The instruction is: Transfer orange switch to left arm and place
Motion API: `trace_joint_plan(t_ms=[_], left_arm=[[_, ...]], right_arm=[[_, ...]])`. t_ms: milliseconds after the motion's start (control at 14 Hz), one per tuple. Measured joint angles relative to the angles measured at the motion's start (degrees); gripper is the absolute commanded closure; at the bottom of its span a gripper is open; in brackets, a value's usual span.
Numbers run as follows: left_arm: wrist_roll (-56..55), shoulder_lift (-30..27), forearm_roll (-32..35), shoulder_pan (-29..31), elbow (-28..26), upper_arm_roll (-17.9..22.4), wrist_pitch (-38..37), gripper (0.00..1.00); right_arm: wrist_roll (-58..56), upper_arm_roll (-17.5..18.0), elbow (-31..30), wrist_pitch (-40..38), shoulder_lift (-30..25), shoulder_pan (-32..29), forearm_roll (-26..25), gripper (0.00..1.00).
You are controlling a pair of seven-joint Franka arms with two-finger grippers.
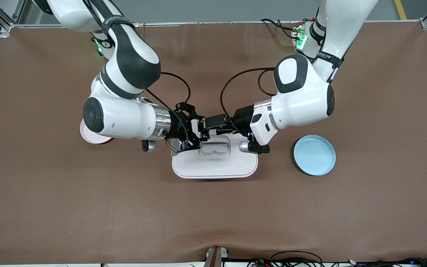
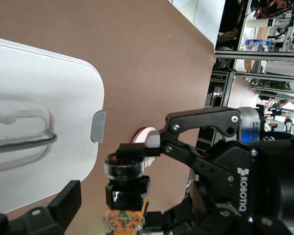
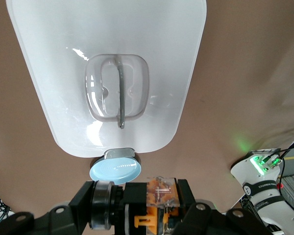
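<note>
Both grippers meet in the air over the white box (image 1: 213, 167), above the edge nearer the robots' bases. The orange switch (image 1: 203, 129), a small black body with a ringed round end and an orange block end, hangs between them. My right gripper (image 3: 137, 196) is shut on the switch (image 3: 137, 205), one finger on each end. My left gripper (image 2: 123, 208) is open, its fingers apart on either side of the switch (image 2: 127, 188) without touching it. In the left wrist view the right gripper's fingertip (image 2: 154, 142) presses on the switch's ringed end. The box's lid handle (image 3: 118, 90) lies below.
A blue plate (image 1: 314, 154) sits on the brown table beside the box toward the left arm's end. A pink plate (image 1: 89, 136) lies toward the right arm's end, mostly hidden under the right arm. Cables loop from both wrists above the box.
</note>
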Motion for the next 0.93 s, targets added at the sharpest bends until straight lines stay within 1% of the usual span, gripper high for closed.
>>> trace_joint_plan(t_ms=[287,645,716,788,860,931], left_arm=[[0.4,0.9,0.0,0.0,0.0,0.0,0.0,0.00],[0.4,1.1,0.0,-0.1,-0.9,0.0,0.0,0.00],[0.5,1.1,0.0,-0.1,-1.0,0.0,0.0,0.25],[1.0,1.1,0.0,0.0,-1.0,0.0,0.0,0.47],[2.1,1.1,0.0,0.0,-1.0,0.0,0.0,0.64],[3.0,1.1,0.0,0.1,-1.0,0.0,0.0,0.71]], right_arm=[[2.6,0.4,0.0,1.8,0.6,0.0,2.5,1.00],[3.7,0.5,0.7,2.5,0.9,0.0,2.7,1.00],[3.8,0.5,0.9,2.5,1.0,0.0,2.8,1.00],[3.9,0.5,1.0,2.5,1.1,0.0,2.8,1.00],[3.9,0.5,1.0,2.5,1.1,0.0,2.8,1.00],[3.9,0.5,1.0,2.5,1.2,0.0,2.8,1.00]])
